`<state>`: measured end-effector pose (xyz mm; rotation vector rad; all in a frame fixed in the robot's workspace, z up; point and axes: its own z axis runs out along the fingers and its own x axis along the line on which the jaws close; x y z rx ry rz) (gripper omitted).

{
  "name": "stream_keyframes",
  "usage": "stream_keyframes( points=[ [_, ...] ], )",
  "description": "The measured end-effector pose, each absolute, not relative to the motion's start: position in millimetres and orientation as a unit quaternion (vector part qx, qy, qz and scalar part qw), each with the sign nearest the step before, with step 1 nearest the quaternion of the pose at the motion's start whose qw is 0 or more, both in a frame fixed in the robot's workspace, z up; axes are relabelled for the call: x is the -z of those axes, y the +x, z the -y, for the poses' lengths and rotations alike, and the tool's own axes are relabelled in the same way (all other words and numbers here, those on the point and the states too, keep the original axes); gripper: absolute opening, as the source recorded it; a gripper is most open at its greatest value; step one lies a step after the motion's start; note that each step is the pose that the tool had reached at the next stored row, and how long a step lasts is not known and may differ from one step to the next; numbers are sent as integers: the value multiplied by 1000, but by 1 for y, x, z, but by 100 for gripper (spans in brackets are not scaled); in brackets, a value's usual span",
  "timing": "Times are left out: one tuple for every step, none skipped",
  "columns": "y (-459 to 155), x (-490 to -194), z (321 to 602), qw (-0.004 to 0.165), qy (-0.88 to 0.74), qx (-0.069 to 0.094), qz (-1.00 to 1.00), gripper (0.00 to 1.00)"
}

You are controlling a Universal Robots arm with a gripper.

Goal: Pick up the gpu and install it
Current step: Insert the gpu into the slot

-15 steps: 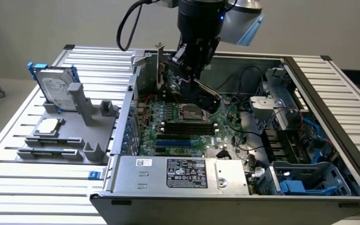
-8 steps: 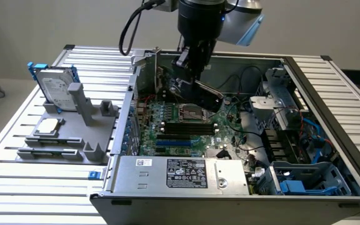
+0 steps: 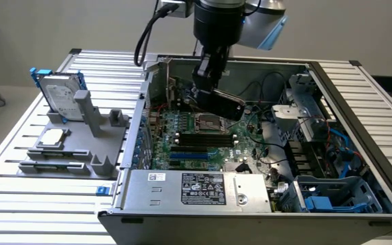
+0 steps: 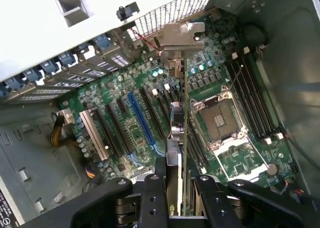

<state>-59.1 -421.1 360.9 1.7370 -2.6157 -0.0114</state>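
Gpu (image 4: pixel 185 133) hangs edge-on over the motherboard (image 4: pixel 125 138), clenched in the jaws. It is best kept upright, with its bracket (image 4: pixel 181 36) squared to the case's rear wall and its edge parallel to the blue slot (image 4: pixel 142 119).

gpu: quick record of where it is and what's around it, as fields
gpu: held by the hand, over the motherboard inside the open case
hand: shut on the gpu's edge
bracket: silver, at the card's end away from the hand
seated: cannot tell if the card touches a slot
motherboard: blue slot bare, beside the card
outside case: hard drive upright and processor chip flat on the grey holder, exterior view's left
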Motion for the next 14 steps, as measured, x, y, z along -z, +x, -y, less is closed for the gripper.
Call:
stream_keyframes(
  points=[
    [-59, -360, 421, 1, 561, 4, 828, 26],
    [-59, -360, 421, 1, 568, 4, 823, 26],
    [-59, -359, 421, 1, 575, 4, 818, 26],
    [-59, -359, 421, 1, 583, 4, 813, 26],
    [-59, -358, 421, 1, 590, 4, 807, 26],
    [-59, -358, 421, 1, 598, 4, 802, 26],
    [-59, -357, 421, 1, 605, 3, 796, 26],
    [-59, -356, 421, 1, 612, 4, 791, 26],
    [-59, -356, 421, 1, 619, 3, 785, 26],
    [-59, -355, 421, 1, 626, 3, 780, 26],
    [-59, -355, 421, 1, 633, 3, 774, 26],
    [-59, -354, 421, 1, 640, 3, 768, 26],
    [-59, -354, 421, 1, 647, 3, 762, 26],
    [-59, -353, 421, 1, 655, 3, 756, 26]
  ],
)
